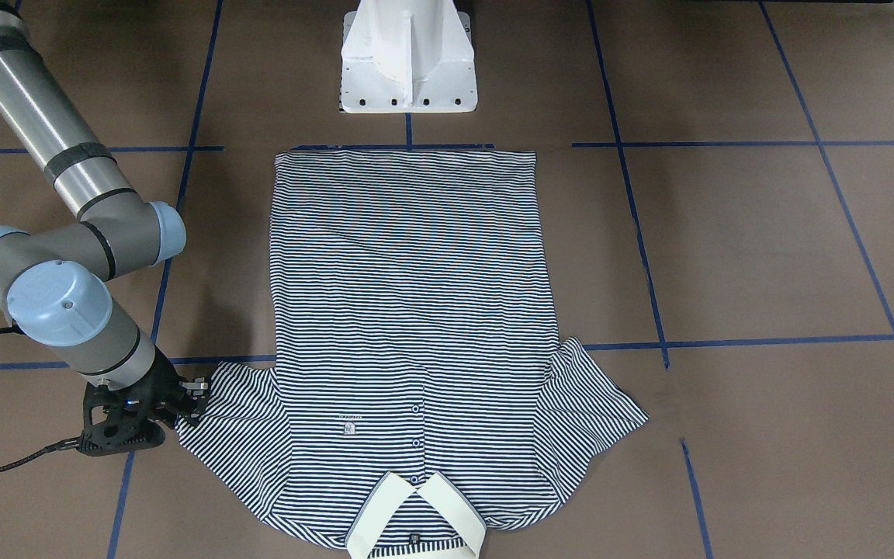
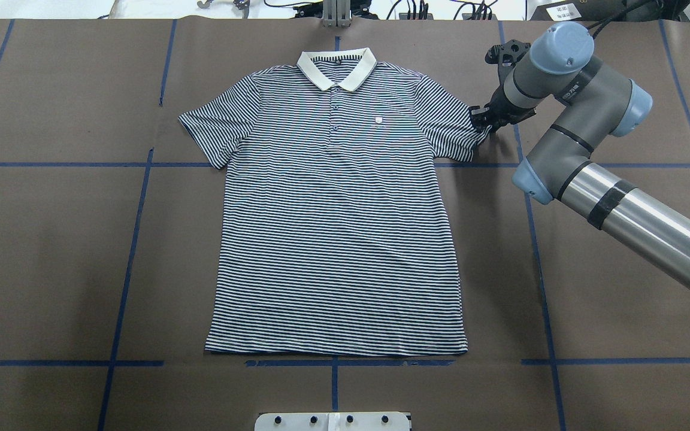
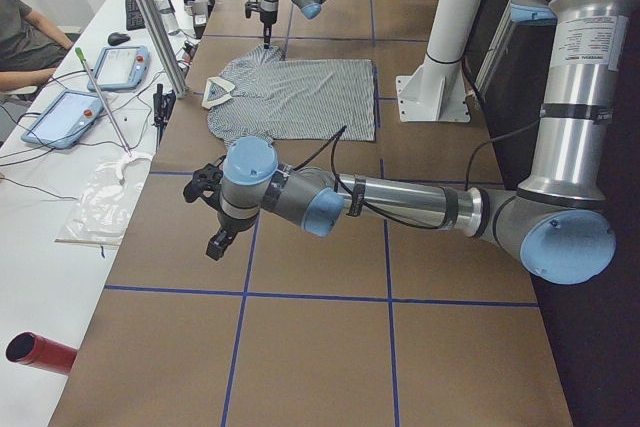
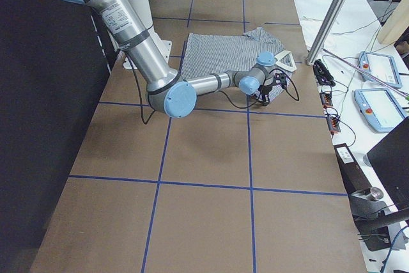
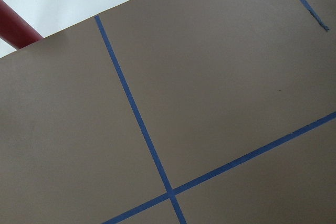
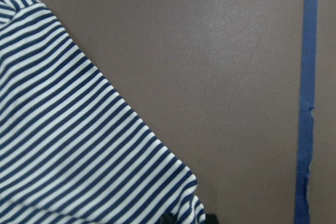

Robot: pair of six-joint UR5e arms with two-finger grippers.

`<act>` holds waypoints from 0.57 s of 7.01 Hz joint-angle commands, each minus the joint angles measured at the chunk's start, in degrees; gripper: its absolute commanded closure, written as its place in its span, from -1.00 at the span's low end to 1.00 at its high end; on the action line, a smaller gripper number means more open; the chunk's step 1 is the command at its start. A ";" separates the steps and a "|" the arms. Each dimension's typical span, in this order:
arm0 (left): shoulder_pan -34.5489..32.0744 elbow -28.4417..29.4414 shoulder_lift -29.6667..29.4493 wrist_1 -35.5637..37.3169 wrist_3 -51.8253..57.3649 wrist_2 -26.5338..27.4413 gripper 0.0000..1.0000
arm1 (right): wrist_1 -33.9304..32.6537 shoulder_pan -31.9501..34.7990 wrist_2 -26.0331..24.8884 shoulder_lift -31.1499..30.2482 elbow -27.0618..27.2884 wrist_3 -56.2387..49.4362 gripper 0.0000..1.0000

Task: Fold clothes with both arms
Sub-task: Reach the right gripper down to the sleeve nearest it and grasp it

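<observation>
In the front-facing view, the polo shirt is being shown spread flat and face up on the brown table, running down the middle of the frame. At the lower edge, nearest the camera, its cream collar is lying open. The buttoned placket and the small chest logo are sitting just above it. The two short sleeves are being fanned outward: the lower-left sleeve and the lower-right sleeve.

The right gripper is being held low at the outer edge of the lower-left sleeve, pointing down. The right arm is coming in from the upper left corner. In the right wrist view, the striped corner of that sleeve is lying at the lower edge between two dark fingertips. Whether the cloth is being pinched, or the fingers are merely standing apart around it, cannot be told.

Farther up the front-facing frame, the straight bottom hem is lying along a blue tape line, just short of the white pedestal at top centre.

In the view from the table's left end, the left arm is being stretched across the middle of the frame, close to the camera. The left gripper is being held above bare table at centre left, well apart from the shirt, which is lying farther off at upper centre. Whether its fingers are spread or pressed together cannot be told.
</observation>
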 commanded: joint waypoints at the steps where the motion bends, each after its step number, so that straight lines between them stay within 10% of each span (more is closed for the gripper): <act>1: 0.00 -0.13 -0.06 0.00 -0.05 -0.09 -1.00 | 0.23 0.47 0.31 1.28 0.86 0.49 1.00; 4: 0.00 -0.05 0.21 0.00 -0.05 -3.40 -1.00 | 0.23 0.12 1.98 1.11 8.22 4.86 1.00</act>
